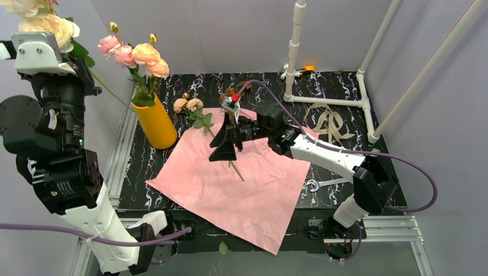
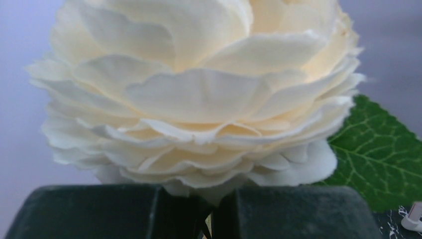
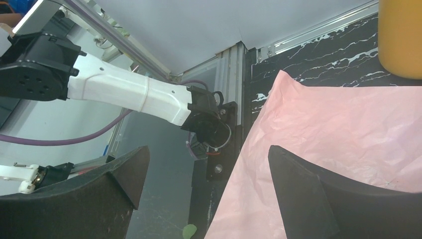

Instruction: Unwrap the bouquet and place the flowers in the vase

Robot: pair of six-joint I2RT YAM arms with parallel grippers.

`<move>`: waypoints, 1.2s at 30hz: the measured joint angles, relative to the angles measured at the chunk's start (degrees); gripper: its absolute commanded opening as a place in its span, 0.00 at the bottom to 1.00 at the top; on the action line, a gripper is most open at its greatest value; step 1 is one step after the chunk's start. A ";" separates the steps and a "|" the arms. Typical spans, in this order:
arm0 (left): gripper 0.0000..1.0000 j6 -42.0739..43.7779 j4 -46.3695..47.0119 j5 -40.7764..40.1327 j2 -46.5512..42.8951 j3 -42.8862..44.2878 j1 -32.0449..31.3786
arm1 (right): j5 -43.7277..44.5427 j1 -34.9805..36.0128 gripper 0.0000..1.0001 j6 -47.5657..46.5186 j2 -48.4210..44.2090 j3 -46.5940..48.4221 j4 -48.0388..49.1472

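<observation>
Closest to me, the left hand (image 2: pixel 209 221) is raised high and clenched on the stem just under a big cream rose (image 2: pixel 199 94), with 1 green leaf (image 2: pixel 383 149) behind the bloom. The long stem slants down toward the vase's mouth, so I'd guess the height is there to steer it in; whether its tip is inside I cannot tell. Lower down, the pink paper (image 1: pixel 230 190) lies spread flat on the black marbled tabletop (image 1: pixel 339 92), its near corner over the edge, so the unwrapping looks done. Over the middle of the sheet the right hand (image 1: pixel 227 144) hovers released, fingers wide with nothing between them, above a thin stem (image 1: pixel 237 171) lying on the paper, probably lined up to take it. Beyond, at the sheet's left, the mustard-yellow vase (image 1: pixel 155 123) stands upright holding several pink and peach roses (image 1: pixel 135 54). Past the paper's far edge, 2 small peach roses (image 1: pixel 188 104) lie waiting. Farther right the beige ribbon (image 1: pixel 331 122) lies discarded, well apart.
</observation>
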 measured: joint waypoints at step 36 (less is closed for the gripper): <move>0.06 -2.67 14.19 2.51 8.20 -29.99 0.00 | 9.46 -2.86 0.98 -3.30 3.19 1.25 -7.41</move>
